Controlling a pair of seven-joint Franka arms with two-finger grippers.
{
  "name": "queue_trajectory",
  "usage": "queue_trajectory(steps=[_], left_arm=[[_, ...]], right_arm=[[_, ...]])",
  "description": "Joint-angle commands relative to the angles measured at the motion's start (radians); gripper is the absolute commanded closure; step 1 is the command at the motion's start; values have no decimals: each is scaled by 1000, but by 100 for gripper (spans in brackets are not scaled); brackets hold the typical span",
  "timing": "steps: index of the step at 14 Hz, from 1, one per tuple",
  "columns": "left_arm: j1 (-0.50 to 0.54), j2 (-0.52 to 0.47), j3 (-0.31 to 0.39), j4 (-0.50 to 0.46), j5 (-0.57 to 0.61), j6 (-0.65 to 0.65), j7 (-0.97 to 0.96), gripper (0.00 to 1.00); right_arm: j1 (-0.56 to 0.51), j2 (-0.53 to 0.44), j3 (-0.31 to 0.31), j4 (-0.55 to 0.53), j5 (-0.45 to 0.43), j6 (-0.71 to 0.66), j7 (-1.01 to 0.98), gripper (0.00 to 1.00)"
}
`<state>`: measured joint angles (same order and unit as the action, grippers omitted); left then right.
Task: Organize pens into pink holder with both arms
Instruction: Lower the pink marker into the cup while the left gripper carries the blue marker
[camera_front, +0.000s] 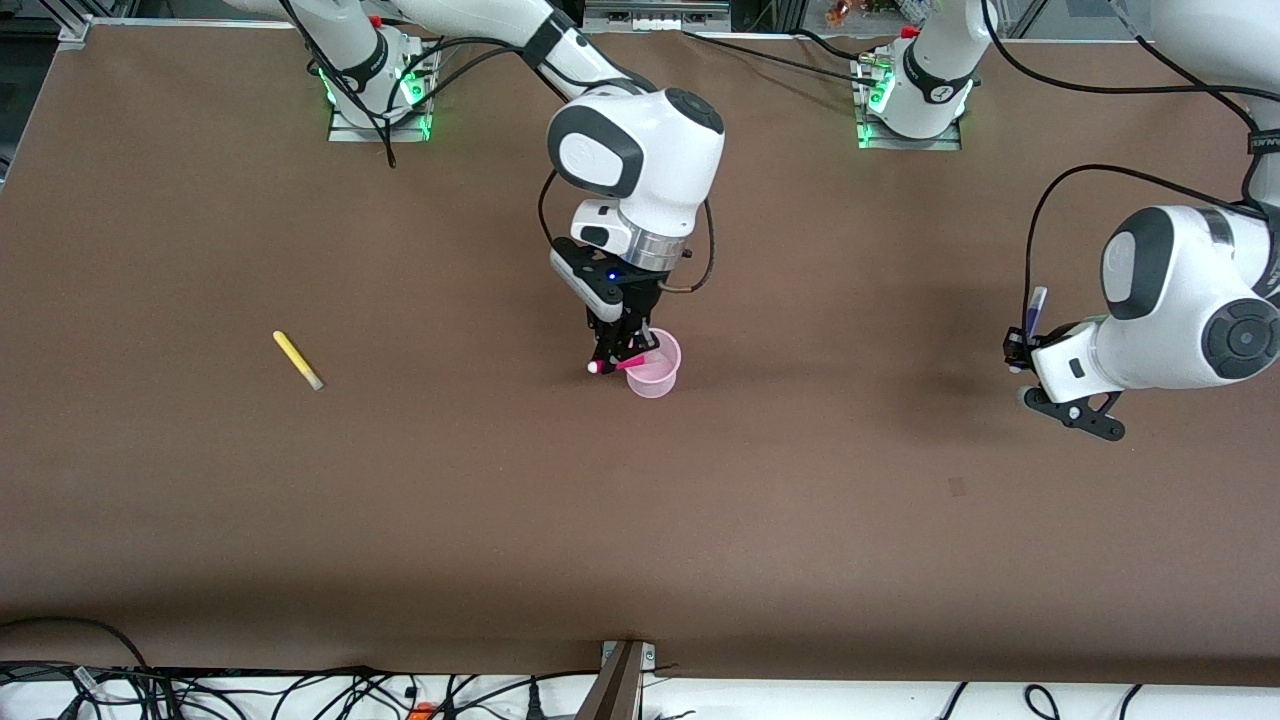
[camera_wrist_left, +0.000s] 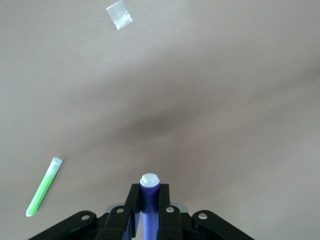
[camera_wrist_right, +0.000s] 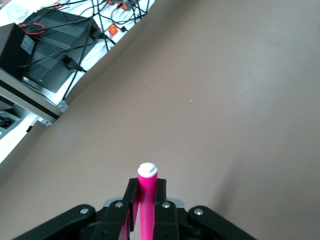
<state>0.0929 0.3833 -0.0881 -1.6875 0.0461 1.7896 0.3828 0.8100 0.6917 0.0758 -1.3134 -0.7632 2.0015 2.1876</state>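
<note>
The right gripper (camera_front: 622, 357) is clamped on the slim magenta-pink marker pen (camera_front: 622, 363), which lies nearly level over the rim of the small round translucent pale pink plastic holder (camera_front: 655, 375). The pen's pale cap pokes out past the rim toward the right arm's end of the counter, and its other end reaches over the holder's mouth. The holder stands upright near the middle of the brown counter (camera_front: 640, 520).

The step in hand looks to be dropping this pen into the holder. To do it well, the pen should tip steeply, so that one end points down inside the mouth before the grip loosens; let go while level, it would likely bridge the rim and roll off. The holder is light and could topple if nudged, so the gripper ought to stay off its wall.

The left gripper (camera_front: 1022, 350) is up in the air over the counter's end by the left arm, well apart from the holder, shut on the dark purple marker pen (camera_wrist_left: 148, 200); that arm is on the move.

A slim yellow marker pen (camera_front: 297, 360) lies flat well apart from the holder, toward the right arm's end. A lime green marker pen (camera_wrist_left: 44, 186) lies on the counter below the left gripper, with a small clear scrap (camera_wrist_left: 119, 14) well apart from it.
</note>
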Motion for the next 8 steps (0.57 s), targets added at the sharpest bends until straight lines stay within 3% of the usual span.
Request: queue_trajectory(steps=[1,4,8], left_arm=[[-1,2,-30,80,5,-108,15,100],[13,-10,-42,84,-119,-169,49,100],[57,-9,-39,83,-341,-180,298,100]], right_arm=[[38,34,-31,14,-39,-15,58,100],[69,35,-63,3,-44,-17,84,100],[141,42,-142,-9,-44,-36,113,100]])
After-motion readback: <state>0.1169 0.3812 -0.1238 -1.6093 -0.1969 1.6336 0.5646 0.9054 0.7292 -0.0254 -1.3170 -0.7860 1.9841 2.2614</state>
